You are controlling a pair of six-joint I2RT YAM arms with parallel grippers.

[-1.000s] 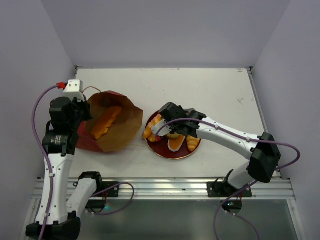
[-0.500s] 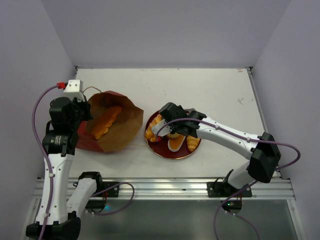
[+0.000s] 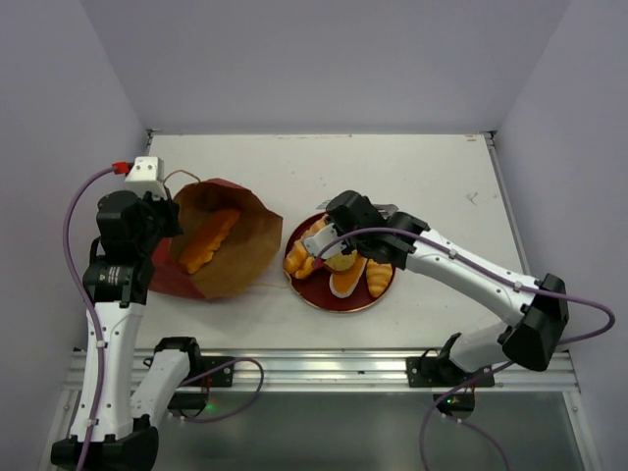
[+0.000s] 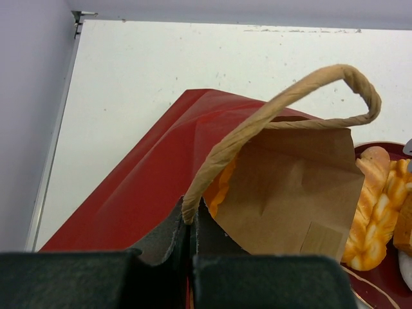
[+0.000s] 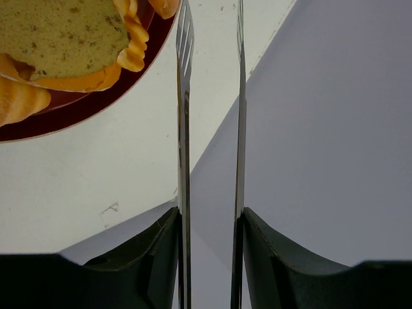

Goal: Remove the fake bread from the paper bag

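Fake bread [image 3: 207, 240] — one ridged orange loaf — lies in your kraft-lined paper bag [image 3: 240, 263], left gripper [image 4: 191, 222] clenched on its twisted cord handle [image 4: 277, 106], right gripper [image 5: 212, 19] parted around metal tongs by the plate [image 3: 339, 306].

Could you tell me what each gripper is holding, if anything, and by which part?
The left gripper pinches the bag by one end of its cord handle. The right gripper is part open, holding metal tongs.
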